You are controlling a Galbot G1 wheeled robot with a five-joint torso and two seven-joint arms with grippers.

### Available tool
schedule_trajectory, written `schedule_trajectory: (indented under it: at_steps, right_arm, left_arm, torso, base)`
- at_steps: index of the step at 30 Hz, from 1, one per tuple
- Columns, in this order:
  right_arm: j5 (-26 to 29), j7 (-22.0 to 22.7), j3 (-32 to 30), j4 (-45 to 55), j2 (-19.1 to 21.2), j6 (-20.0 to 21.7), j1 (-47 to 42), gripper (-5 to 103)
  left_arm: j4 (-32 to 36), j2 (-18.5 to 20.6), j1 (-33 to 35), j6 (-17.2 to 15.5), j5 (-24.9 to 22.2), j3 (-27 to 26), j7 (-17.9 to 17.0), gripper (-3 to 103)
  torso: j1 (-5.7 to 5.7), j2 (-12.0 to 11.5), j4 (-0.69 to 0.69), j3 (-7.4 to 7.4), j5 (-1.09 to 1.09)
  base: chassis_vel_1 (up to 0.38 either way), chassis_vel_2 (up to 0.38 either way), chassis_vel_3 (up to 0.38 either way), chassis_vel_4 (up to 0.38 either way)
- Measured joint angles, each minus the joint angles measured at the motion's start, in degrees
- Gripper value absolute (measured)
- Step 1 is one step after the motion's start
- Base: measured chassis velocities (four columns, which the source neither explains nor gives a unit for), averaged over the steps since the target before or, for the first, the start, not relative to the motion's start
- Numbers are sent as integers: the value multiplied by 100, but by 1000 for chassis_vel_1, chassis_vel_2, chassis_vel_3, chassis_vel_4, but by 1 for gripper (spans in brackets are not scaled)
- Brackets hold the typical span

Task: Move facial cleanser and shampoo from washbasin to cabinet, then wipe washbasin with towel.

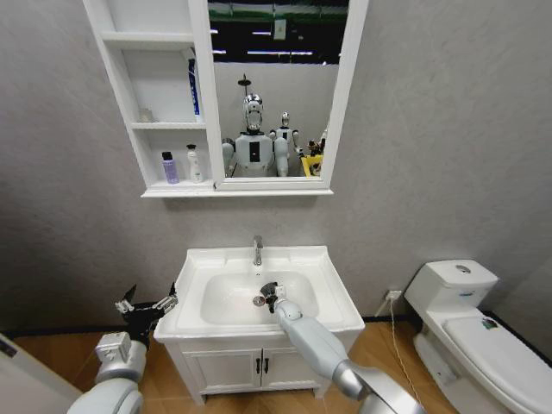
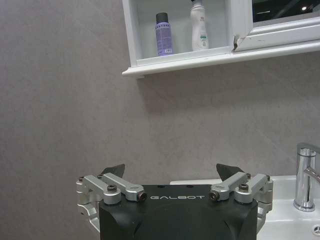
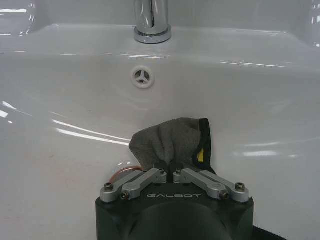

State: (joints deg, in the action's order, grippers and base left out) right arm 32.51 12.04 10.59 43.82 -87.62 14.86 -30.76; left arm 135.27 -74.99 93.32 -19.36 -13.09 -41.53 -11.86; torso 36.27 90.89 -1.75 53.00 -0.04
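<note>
The white washbasin (image 1: 222, 255) sits on a low vanity below the mirror. My right gripper (image 1: 269, 295) is down in its oval bowl (image 3: 60, 95), shut on the dark grey towel (image 3: 170, 140), which bunches against the bowl's surface below the overflow hole (image 3: 143, 77) and chrome tap (image 3: 152, 20). My left gripper (image 1: 147, 305) hangs open and empty just left of the basin, facing the wall (image 2: 171, 172). In the cabinet's (image 1: 117, 78) lowest compartment stand a purple bottle (image 1: 170, 167) (image 2: 163, 34) and a white bottle (image 1: 195, 164) (image 2: 200, 25); which is cleanser or shampoo I cannot tell.
A blue-and-white tube (image 1: 193, 86) leans in the cabinet's middle compartment. The white-framed mirror (image 1: 276, 86) joins the cabinet on the right. A white toilet (image 1: 470, 323) stands to the right of the vanity (image 1: 224, 371), with a wall socket and cable (image 1: 392, 297) between.
</note>
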Motion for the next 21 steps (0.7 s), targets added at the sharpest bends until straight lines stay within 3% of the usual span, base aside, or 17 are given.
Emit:
schedule_trajectory:
  at_steps: [10, 21]
  right_arm:
    - [-157, -449, -16, -612, -438, -397, 189, 1]
    - [-229, -646, -102, -870, -469, -591, 276, 1]
  left_arm:
    - [0, 0, 0, 0, 0, 0, 0, 100]
    - [0, 0, 0, 0, 0, 0, 0, 100]
  torso:
    - [0, 0, 1, 0, 0]
    - [0, 0, 1, 0, 1]
  base:
    - [0, 0, 0, 0]
    - [0, 0, 0, 0]
